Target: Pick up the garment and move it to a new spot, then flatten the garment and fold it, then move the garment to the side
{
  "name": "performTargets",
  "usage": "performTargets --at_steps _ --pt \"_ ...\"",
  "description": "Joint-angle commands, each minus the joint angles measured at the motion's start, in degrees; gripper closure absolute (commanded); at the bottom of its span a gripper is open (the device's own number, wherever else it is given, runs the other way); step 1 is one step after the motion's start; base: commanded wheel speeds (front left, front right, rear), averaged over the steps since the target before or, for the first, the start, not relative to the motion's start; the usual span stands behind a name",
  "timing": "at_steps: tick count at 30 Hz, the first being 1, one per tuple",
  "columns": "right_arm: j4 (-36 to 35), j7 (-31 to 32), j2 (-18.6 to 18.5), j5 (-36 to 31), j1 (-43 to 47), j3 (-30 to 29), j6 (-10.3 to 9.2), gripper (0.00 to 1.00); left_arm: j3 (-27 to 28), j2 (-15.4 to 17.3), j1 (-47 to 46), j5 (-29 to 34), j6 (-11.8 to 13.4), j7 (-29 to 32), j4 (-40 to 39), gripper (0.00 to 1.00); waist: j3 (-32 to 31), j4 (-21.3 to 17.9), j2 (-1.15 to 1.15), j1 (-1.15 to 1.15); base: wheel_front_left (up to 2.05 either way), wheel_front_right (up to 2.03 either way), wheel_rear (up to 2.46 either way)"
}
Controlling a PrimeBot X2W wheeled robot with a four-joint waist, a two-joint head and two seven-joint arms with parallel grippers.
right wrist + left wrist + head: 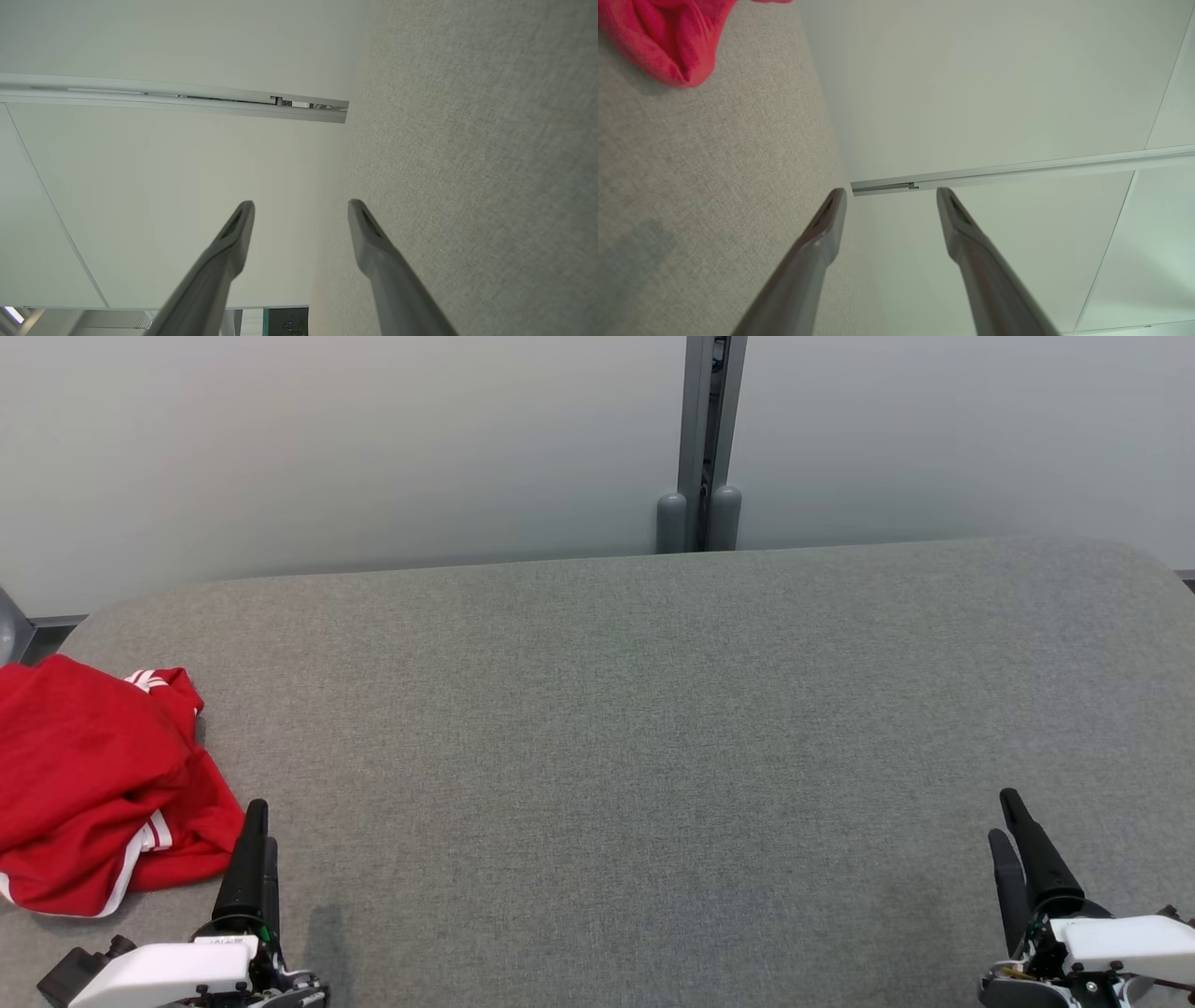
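We are looking down at a grey fabric-covered table (597, 709) with a pale wall (373, 448) behind it. The red garment (89, 775), trimmed with white stripes, is lying crumpled in a heap at the table's far left edge, partly running out of the head view. In the left wrist view a fold of it is showing at the upper left corner (668, 37).

We are holding our left gripper (257, 817) just beside the garment's near right edge, fingers pointing away from us. Its two fingers are standing apart with nothing between them (889, 196).

We are holding our right gripper (1003, 815) well apart from the garment, over the table's near right corner. Its fingers are also standing spread in the right wrist view (301, 207), gripping nothing.
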Motion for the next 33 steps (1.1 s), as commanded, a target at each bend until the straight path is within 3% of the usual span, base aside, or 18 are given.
performTargets --at_steps 1,17,33 --pt "-1.1 -0.9 -0.8 -2.1 -1.7 0.3 0.03 0.00 0.0 0.6 -1.3 2.0 0.0 -0.6 -1.1 0.00 0.0 0.0 0.00 0.00 0.00 0.00 0.00" --pt "-0.9 -4.5 -0.5 -17.4 -2.3 1.7 0.05 0.00 0.9 0.9 -1.3 18.3 0.0 -4.3 -0.3 0.00 0.3 0.0 0.00 0.00 0.00 0.00 0.00" --pt "0.1 -7.9 -0.2 -33.0 -2.8 2.6 0.07 0.00 -1.5 1.0 -1.2 35.7 2.1 -7.6 -0.5 0.00 1.0 0.0 0.00 0.00 0.00 0.00 0.00"
